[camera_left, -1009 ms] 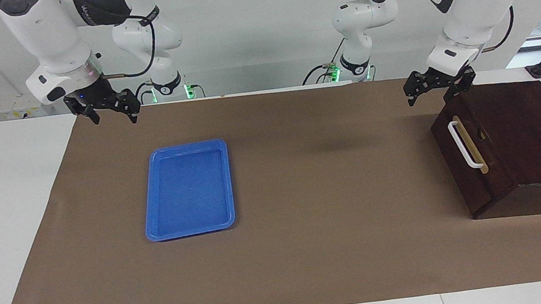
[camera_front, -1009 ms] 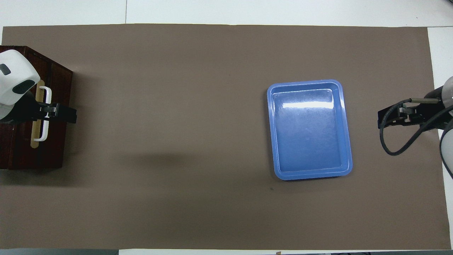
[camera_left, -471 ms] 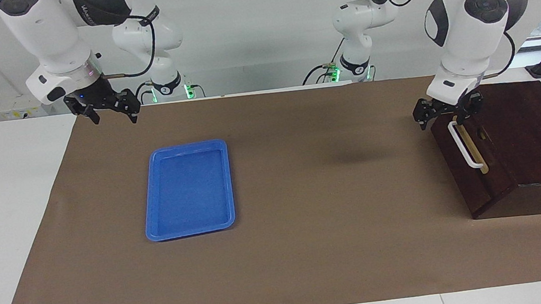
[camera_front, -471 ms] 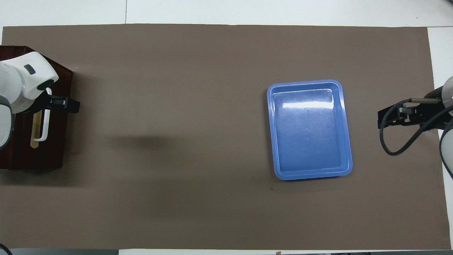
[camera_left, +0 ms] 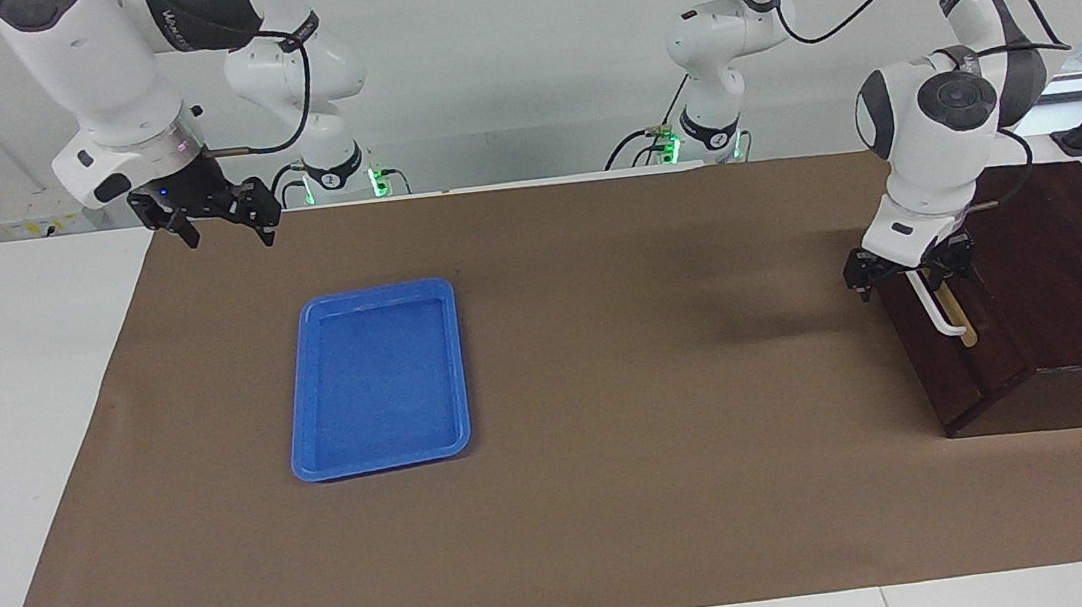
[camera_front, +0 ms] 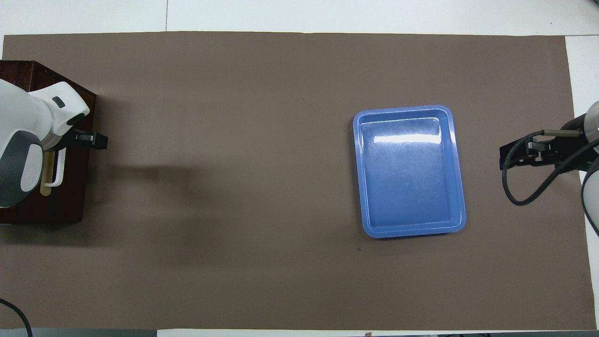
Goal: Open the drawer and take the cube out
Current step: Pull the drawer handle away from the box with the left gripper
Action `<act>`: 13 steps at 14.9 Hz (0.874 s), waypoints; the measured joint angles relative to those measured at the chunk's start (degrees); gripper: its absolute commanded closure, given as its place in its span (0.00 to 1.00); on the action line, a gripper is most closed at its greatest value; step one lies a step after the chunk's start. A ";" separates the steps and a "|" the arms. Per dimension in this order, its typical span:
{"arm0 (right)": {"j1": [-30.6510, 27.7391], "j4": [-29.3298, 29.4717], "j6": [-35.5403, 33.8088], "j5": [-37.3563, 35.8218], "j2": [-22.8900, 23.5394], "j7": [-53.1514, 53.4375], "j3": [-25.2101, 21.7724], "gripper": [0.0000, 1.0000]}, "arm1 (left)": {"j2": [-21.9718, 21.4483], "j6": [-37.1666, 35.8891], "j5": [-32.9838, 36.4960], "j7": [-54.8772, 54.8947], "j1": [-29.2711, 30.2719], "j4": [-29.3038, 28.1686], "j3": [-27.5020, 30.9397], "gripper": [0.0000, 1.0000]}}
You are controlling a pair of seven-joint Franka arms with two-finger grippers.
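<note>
Close the left gripper [camera_left: 910,271], jaws spread at the white bar handle [camera_left: 945,319] of the shut drawer [camera_left: 958,350] at frame right, squarely on the bar, then pull straight out. The cube is unseen. The right gripper [camera_left: 215,217] waits released, upper left.

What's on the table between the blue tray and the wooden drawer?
Nothing. Between the tray and the drawer there is only bare brown mat, with the left arm's shadow on it. The overhead view shows it best.
</note>
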 measured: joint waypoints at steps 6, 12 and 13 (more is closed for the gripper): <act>0.00 0.00 0.00 0.00 0.00 0.00 0.00 0.00 | 0.01 4.00 0.02 -0.24 1.52 -3.45 0.03 0.00; 0.00 0.00 0.00 0.00 0.00 0.00 0.00 0.00 | -0.17 6.27 0.37 -0.27 1.51 -5.64 -0.14 0.00; 0.00 0.00 0.00 0.00 0.00 0.00 0.00 0.00 | -0.19 6.28 0.38 -0.27 1.40 -5.68 -0.32 0.00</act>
